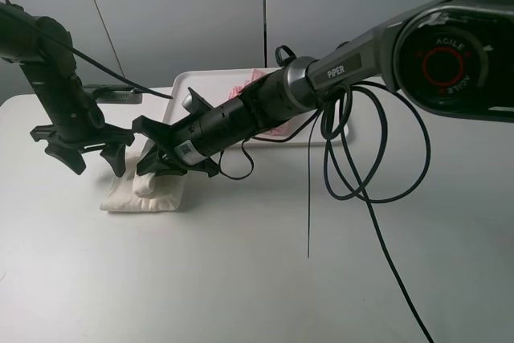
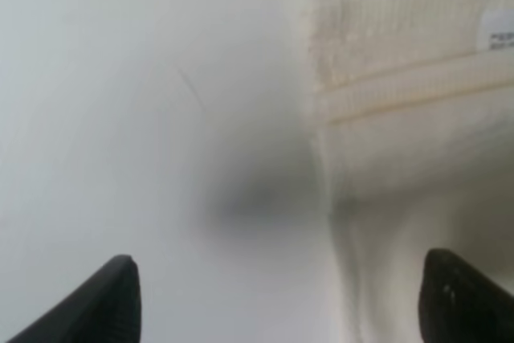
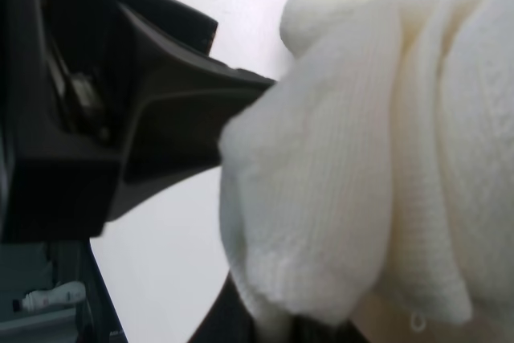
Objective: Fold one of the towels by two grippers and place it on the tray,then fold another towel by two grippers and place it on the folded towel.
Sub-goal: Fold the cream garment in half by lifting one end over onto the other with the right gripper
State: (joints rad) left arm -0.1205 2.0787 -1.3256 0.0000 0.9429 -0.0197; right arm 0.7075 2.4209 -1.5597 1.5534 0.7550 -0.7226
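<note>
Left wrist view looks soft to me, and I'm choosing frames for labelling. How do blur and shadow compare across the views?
Left wrist: blurred throughout, cream-white towel weave smeared, grey shadow patch on the table. Right wrist: towel weave fairly crisp up close. Exterior high: sharp, evenly lit, only soft shadows.

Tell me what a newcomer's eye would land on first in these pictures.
The right hand, on a long arm reaching across the middle, is shut on a bunched fold of the cream-white towel at the left of the table. Beside it the left hand hangs open, and behind the arm the pink towel lies on the white tray.
</note>
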